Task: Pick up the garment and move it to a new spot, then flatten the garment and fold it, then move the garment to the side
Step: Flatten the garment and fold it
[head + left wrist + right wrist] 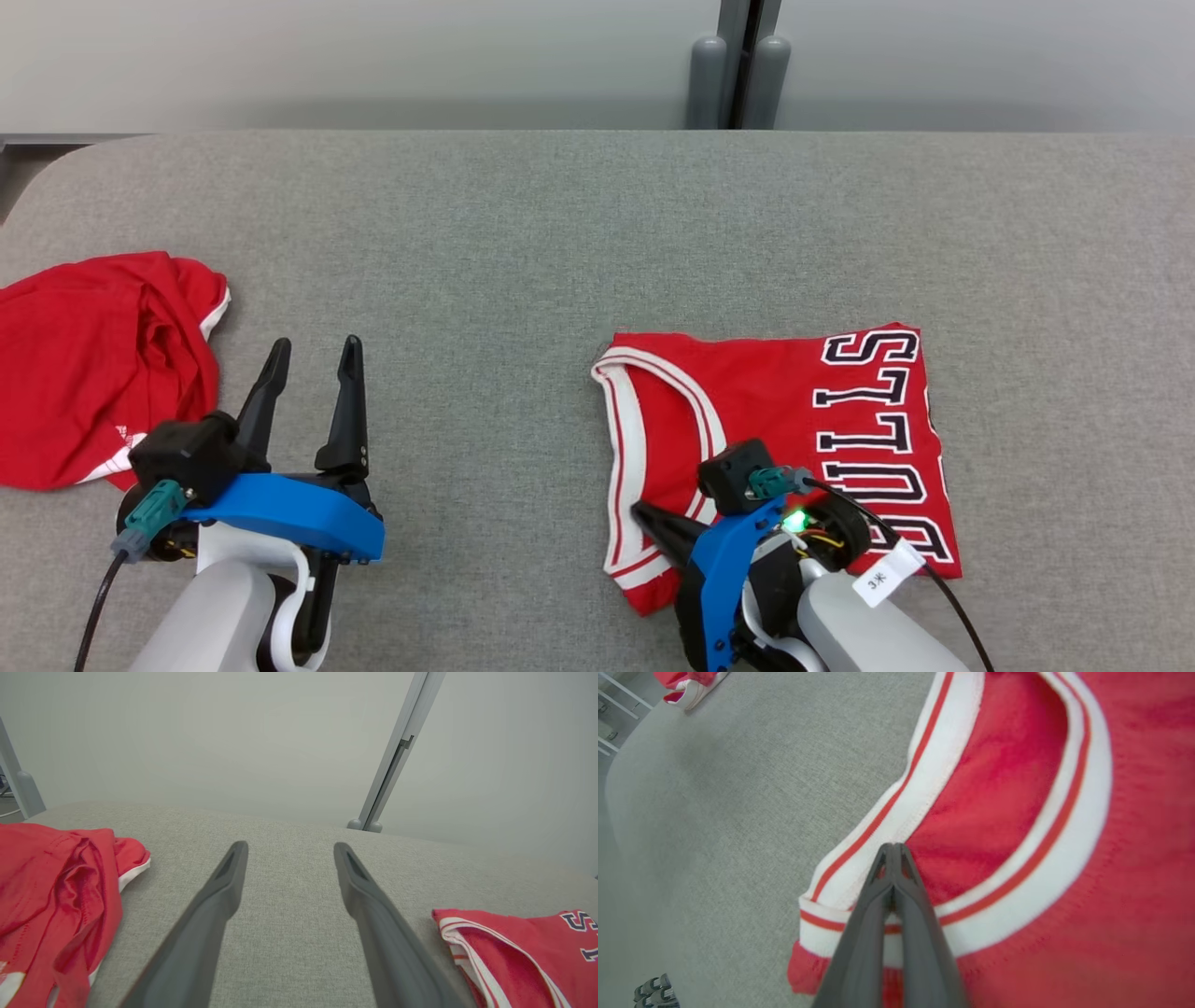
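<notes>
Right pincer (893, 846) closed at jersey (794, 411) trim, crumpled red shirt (84, 364) well left

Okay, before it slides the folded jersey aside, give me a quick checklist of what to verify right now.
1. right gripper, jaws shut at the edge of the folded jersey: ok.
2. Cloth actually pinched, every layer: cannot tell.
3. Jersey lying folded and flat on the table: ok.
4. left gripper open, apart from the jersey: ok.
5. crumpled red garment apart from the jersey, bare table between: ok.
</notes>
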